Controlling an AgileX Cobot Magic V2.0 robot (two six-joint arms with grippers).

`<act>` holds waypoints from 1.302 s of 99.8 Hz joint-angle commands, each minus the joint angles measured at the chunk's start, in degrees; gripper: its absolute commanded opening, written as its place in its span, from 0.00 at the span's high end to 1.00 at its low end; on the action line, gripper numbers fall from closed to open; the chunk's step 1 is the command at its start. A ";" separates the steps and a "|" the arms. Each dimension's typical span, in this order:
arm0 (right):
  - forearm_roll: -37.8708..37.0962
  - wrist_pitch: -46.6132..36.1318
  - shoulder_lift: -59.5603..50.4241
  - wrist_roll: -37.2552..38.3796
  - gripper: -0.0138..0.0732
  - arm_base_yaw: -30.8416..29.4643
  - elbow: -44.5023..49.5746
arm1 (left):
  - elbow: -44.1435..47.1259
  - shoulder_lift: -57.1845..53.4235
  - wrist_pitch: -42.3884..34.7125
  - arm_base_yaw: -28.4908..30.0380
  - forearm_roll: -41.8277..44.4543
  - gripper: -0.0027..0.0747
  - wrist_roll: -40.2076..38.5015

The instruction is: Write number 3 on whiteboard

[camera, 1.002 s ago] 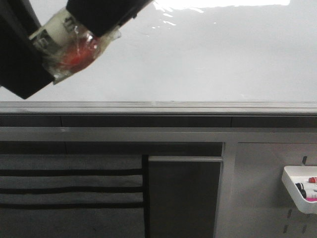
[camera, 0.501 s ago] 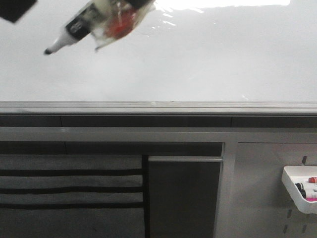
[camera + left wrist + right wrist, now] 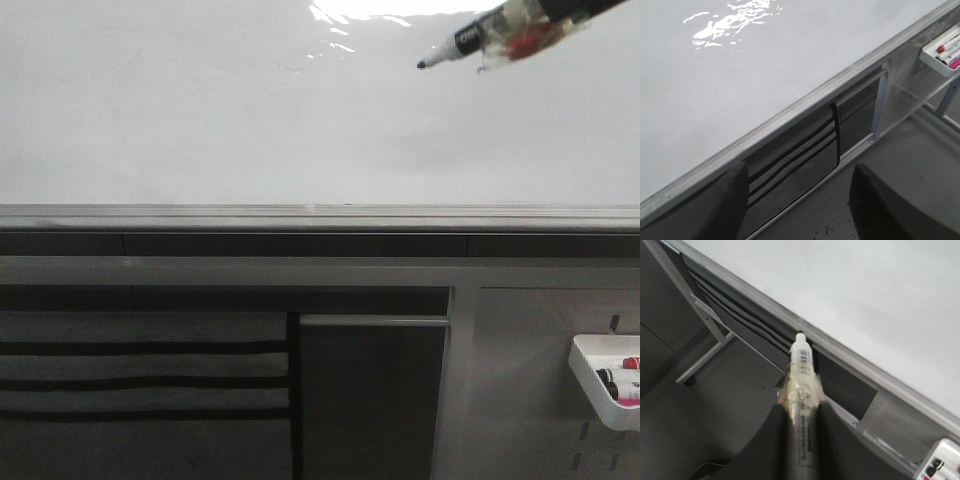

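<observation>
The whiteboard [image 3: 250,120] is glossy and bare, with glare along its top, and I see no number 3 on it in any view. My right gripper [image 3: 570,8] comes in at the top right corner of the front view, shut on a black-tipped marker [image 3: 470,40] wrapped in clear tape. The marker's tip points left, over the board's upper right. In the right wrist view the gripper [image 3: 802,440] clamps the marker [image 3: 801,365] between both fingers. My left gripper [image 3: 797,200] is open and empty, below the board's grey edge rail [image 3: 790,112]. It is out of the front view.
The grey edge rail [image 3: 300,215] runs along the board's lower side. Below it are a dark striped panel [image 3: 140,380] and a grey pegboard panel [image 3: 520,380]. A white bin with spare markers [image 3: 605,380] hangs at the lower right and also shows in the left wrist view [image 3: 942,50].
My right gripper has carried the marker from the upper left of the front view to the upper right. No line shows on the board.
</observation>
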 commanded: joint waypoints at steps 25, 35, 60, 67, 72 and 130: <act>3.40 -1.33 4.86 0.30 0.83 -0.39 -9.31 | -1.03 -0.21 -4.60 0.38 -2.50 0.44 -0.87; 3.40 0.02 10.20 0.30 0.83 -0.39 -15.07 | -1.03 -0.21 -4.60 0.38 -2.50 0.44 -0.87; -6.64 -2.05 19.30 7.22 0.83 5.37 -23.60 | -1.03 -0.21 -4.60 0.38 -2.50 0.44 -0.87; -7.68 -3.83 21.34 7.90 0.83 5.60 -24.44 | -1.03 -0.21 -4.60 0.38 -2.50 0.44 -0.87; -7.91 -4.97 22.70 7.90 0.83 5.60 -24.87 | -1.03 -0.21 -4.60 0.38 -2.50 0.44 -0.87; -12.34 -1.27 26.85 10.02 0.83 0.79 -23.72 | -1.03 -0.21 -4.60 0.38 -2.50 0.44 -0.87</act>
